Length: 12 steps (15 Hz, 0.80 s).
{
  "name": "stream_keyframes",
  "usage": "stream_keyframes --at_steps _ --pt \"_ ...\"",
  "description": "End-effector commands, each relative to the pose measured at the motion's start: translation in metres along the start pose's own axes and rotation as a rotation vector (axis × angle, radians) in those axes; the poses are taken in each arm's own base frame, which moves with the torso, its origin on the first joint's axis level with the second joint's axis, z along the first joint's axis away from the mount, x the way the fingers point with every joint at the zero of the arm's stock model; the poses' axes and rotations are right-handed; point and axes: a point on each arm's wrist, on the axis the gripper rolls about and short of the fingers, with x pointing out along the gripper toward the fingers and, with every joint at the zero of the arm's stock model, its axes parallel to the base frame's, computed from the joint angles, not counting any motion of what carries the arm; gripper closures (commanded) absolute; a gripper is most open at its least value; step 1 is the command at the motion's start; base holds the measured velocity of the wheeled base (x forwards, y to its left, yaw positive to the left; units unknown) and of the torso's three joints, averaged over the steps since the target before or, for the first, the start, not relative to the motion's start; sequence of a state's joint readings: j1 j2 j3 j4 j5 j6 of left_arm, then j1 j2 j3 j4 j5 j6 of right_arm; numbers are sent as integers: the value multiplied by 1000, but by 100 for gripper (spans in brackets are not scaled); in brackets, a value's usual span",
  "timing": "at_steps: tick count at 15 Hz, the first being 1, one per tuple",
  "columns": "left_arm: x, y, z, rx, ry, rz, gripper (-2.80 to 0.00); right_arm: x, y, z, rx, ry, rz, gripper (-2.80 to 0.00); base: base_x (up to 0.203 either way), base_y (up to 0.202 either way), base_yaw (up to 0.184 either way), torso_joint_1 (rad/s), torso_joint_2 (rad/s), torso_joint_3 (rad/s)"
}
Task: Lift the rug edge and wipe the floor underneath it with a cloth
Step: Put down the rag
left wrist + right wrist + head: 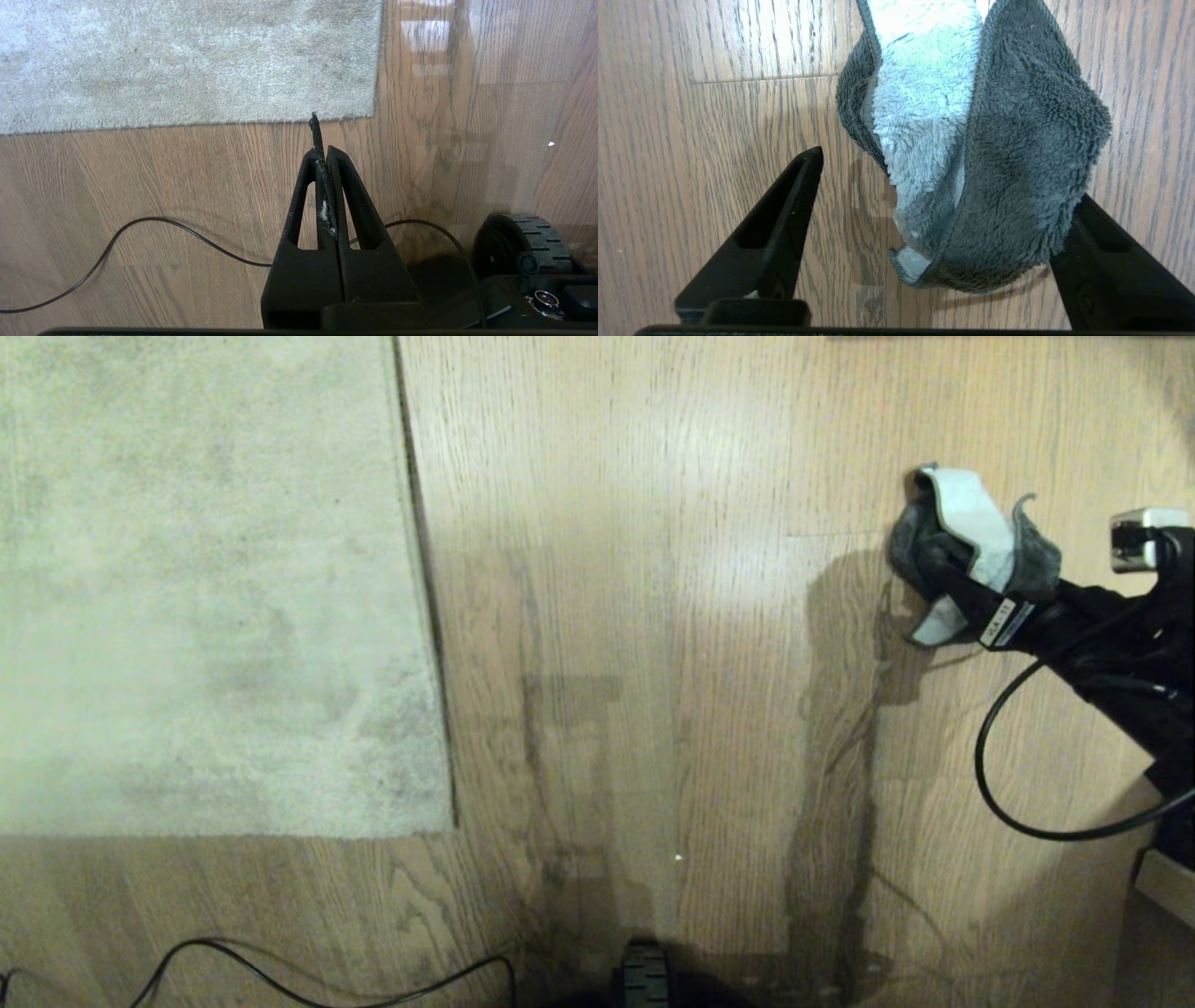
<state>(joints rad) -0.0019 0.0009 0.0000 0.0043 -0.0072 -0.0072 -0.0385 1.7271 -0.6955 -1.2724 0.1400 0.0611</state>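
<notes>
Cloth draped on wide-open right fingers.
The cloth (971, 154) hangs on one right finger (1106, 261); rug (205, 588) lies flat upper left; left gripper (324, 154) pinched closed.

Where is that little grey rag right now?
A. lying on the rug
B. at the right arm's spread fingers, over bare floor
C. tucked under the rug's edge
B: the cloth sits between the right gripper's wide-spread fingers, above bare floor, far from the rug.

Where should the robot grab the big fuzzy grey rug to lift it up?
Probably the pale grey-beige short-pile rug is best pinched at its near corner, coming in low from the bare light brown wood floor beside it: two thin straight edges meet there, lying flat and uncovered.
</notes>
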Motion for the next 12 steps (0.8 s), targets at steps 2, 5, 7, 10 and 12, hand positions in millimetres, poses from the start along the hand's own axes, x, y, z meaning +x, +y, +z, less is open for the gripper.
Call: stream_keyframes --at_steps 2,5,7,10,12 --pt "0 0 0 0 1 0 0 -4 1 7 -2 -24 3 -280 0 0 0 0 0 0" --pt "0 0 0 0 1 0 0 -6 1 10 -2 -29 5 -280 0 0 0 0 0 0" --pt "0 0 0 0 1 0 0 -6 2 11 -3 -32 5 -280 0 0 0 0 0 0" --pt "0 0 0 0 1 0 0 -10 3 18 -4 -43 7 -280 0 0 0 0 0 0" --pt "0 0 0 0 1 0 0 -15 3 18 -4 -38 17 -280 0 0 0 0 0 0"
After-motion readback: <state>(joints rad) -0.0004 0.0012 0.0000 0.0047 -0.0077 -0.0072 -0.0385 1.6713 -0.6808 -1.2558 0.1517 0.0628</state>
